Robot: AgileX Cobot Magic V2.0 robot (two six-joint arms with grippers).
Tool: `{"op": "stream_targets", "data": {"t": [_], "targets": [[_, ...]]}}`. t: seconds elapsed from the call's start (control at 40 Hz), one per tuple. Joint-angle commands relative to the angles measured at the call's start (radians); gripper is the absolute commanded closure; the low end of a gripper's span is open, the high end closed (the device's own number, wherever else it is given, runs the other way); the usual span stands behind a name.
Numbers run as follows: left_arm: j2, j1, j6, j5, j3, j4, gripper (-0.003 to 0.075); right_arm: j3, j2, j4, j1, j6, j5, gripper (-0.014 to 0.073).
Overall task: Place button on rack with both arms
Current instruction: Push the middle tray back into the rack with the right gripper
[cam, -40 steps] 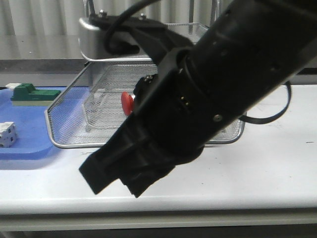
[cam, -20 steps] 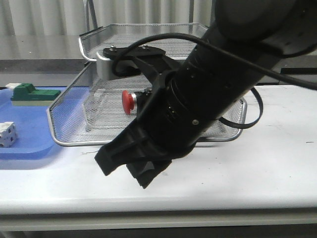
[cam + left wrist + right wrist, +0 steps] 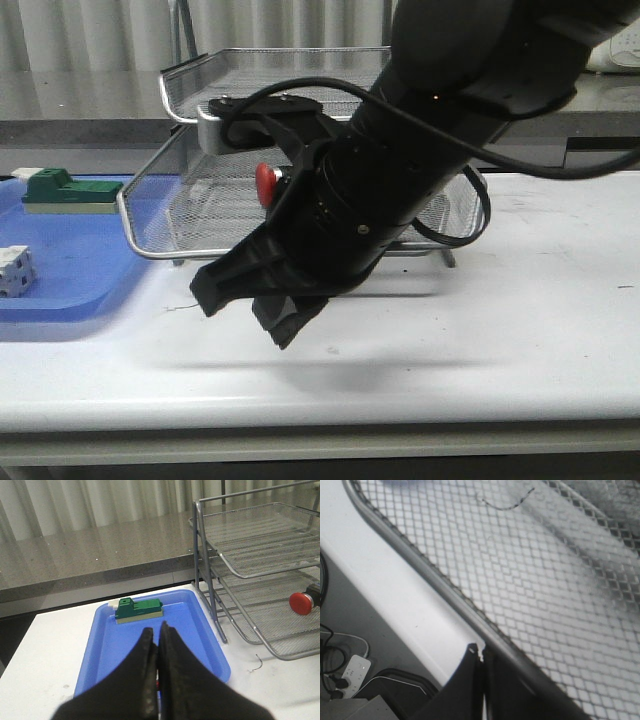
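The button [image 3: 266, 182], red head with a black body, lies on its side in a lower tier of the wire-mesh rack [image 3: 300, 60], head pointing left. It also shows in the left wrist view [image 3: 301, 603], with the rack [image 3: 250, 570] to its side. My right arm fills the front view. Its gripper [image 3: 240, 315] is shut and points down-left in front of the rack's front rim. In the right wrist view the gripper [image 3: 481, 650] is shut, with the rack's rim [image 3: 415, 565] running right beside the fingertips. My left gripper [image 3: 157, 629] is shut and empty, above the blue tray [image 3: 200, 630].
The blue tray [image 3: 60, 250] at the left holds a green-and-white block [image 3: 60, 190] and a small white cube-like part [image 3: 12, 272]. A thin wire scrap [image 3: 180, 308] lies on the white table before the rack. The table's edge [image 3: 380, 565] and the floor show past my right gripper.
My right arm has come down and drawn back from the camera. The rack's lower front rim and the button have shifted up and slightly right in the front view.
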Motion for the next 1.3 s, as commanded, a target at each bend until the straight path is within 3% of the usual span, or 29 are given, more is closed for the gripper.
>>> {"op": "stream_targets", "data": {"t": [0.0, 0.88, 1.28], "targets": [[0.013, 0.001, -0.009, -0.080, -0.024, -0.020, 0.0739, -0.057, -0.029, -0.012, -0.024, -0.010, -0.085, 0.0654], [0.013, 0.001, -0.009, -0.080, -0.024, -0.020, 0.0739, -0.321, 0.108, -0.046, -0.150, -0.010, 0.023, 0.0654], [0.013, 0.001, -0.009, -0.080, -0.024, -0.020, 0.0739, -0.321, -0.062, -0.001, -0.122, -0.010, 0.325, 0.0654]]}}
